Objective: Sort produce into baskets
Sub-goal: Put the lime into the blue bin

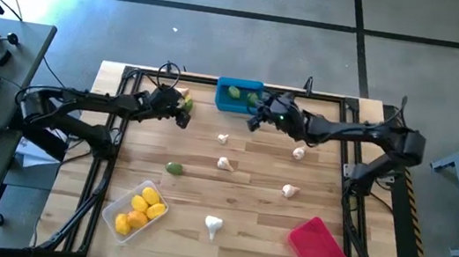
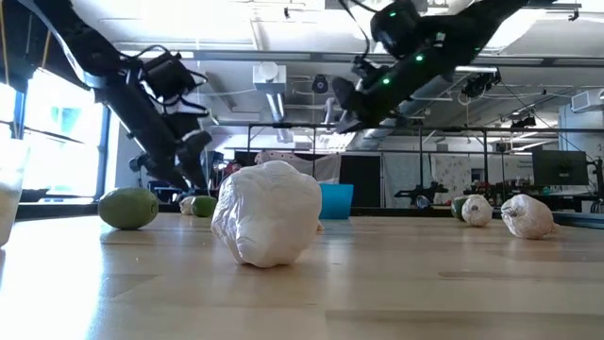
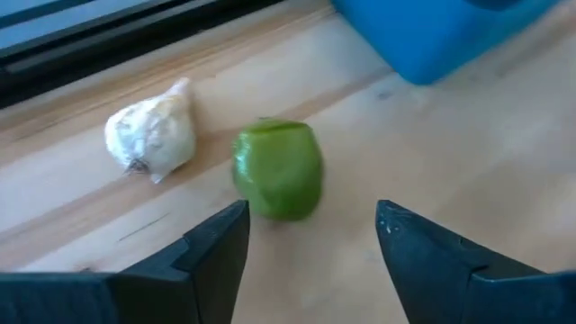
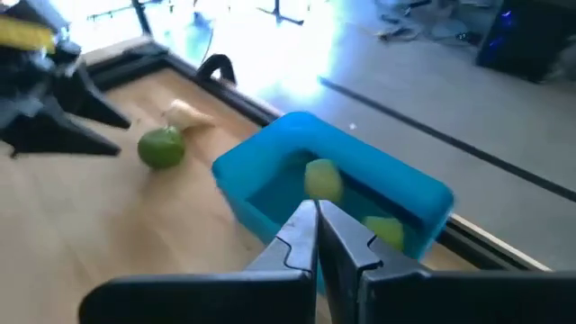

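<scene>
Lime (image 3: 278, 169) sits just beyond spread left pincer (image 3: 310, 236) near tabletop's far edge; may roll off or catch garlic (image 3: 151, 135); right pincer (image 4: 317, 227) pressed together

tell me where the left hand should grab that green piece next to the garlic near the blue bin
Grip the green piece across its rounded middle, coming straight down with the open left hand, one finger on each side. It sits upright on the table, clear of the garlic bulb and the blue bin, so both flanks look free.
</scene>
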Robot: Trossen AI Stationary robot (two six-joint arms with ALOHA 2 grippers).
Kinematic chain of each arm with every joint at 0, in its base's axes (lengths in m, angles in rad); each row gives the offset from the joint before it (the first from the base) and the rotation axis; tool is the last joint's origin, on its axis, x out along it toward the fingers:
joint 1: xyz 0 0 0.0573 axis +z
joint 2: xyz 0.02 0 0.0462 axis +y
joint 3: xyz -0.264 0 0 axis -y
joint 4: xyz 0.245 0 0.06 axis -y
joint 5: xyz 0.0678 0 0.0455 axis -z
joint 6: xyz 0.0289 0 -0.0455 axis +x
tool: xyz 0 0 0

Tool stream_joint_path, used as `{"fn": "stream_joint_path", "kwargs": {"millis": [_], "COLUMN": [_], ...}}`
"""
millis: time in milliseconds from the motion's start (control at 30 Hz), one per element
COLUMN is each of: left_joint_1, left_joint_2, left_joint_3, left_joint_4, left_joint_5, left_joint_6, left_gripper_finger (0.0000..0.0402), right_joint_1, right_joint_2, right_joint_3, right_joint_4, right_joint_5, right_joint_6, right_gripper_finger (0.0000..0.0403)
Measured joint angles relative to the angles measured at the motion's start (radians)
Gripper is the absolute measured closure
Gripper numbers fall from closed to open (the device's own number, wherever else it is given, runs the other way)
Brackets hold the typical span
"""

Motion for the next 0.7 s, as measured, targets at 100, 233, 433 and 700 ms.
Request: {"fn": "stream_joint_path", "kwargs": {"millis": [100,233,433,700], "left_joint_1": [0.002,0.015,0.038,0.053], "left_joint_2": [0.044,0.085,0.141,0.21], "left_joint_3": [0.0,0.0,0.0,0.0], "left_joint_4": [0.039,0.097,0.16,0.234], "left_joint_5": [-0.041,-0.042,-0.03,0.039], "left_joint_6": [-0.022,-0.021,-0.014,-0.004], "left_gripper_finger": [0.0166,0.0165,0.0165,0.0174], "right_joint_1": [0.018,0.025,0.025,0.02], "right_joint_2": [-0.025,-0.025,-0.017,-0.017], "right_joint_3": [-0.047,-0.072,-0.075,-0.075], "right_joint_4": [-0.005,-0.015,-0.03,-0.041], "right_joint_5": [0.095,0.139,0.139,0.143], "right_joint_6": [0.031,0.05,0.065,0.056], "right_gripper_finger": [0.0403,0.0403,0.0403,0.0403]}}
